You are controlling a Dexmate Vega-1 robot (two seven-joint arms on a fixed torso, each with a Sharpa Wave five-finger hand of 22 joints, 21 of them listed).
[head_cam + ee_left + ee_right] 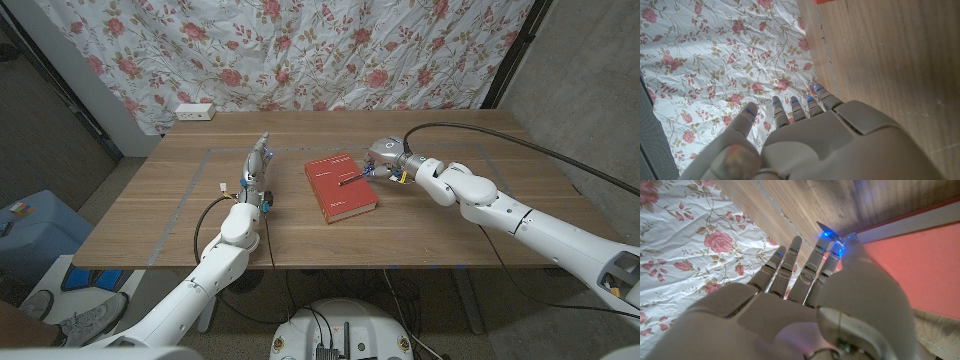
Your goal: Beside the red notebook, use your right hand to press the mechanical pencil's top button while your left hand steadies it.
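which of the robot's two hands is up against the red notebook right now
The right hand: it sits at the red notebook's far right corner, by the pencil. The left hand hovers apart above bare table.

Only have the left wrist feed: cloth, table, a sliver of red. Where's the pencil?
Observer: The pencil lies on top of the red notebook, near its right edge, not beside it.
Operator: Right hand on it?
Observer: The right hand is at the notebook's far right corner, by the pencil's end. It grips the pencil.
Operator: And my left hand relative to the book?
Observer: The left hand hovers above the table left of the notebook, apart from it, fingers apart, holding nothing.
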